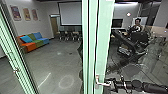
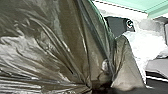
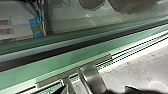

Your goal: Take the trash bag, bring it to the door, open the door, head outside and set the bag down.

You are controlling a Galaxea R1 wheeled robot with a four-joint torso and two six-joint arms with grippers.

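Clearly, in the head view, pale green uprights cut the scene: the door frame stood in the middle, and a second green post leaned along the left side. Between them lay a broad stretch of bare grey floor, reaching back to a multicoloured sofa by the wall and chairs below a screen. The right gripper was at the metal handle; whether its claw was spread or pinching, I couldn't tell. A person showed small, beyond dark equipment.

In the left wrist view, the dark, shiny trash bag was right up close, its folds drawn together beside the left gripper. I couldn't tell how that claw stood, nor what the bag contained. A green edge ran past near the bag.

In the right wrist view, the handle's metal was close to the camera, against the frame's long green and black edges. Pale, open ground lay along one side, glass on the other.
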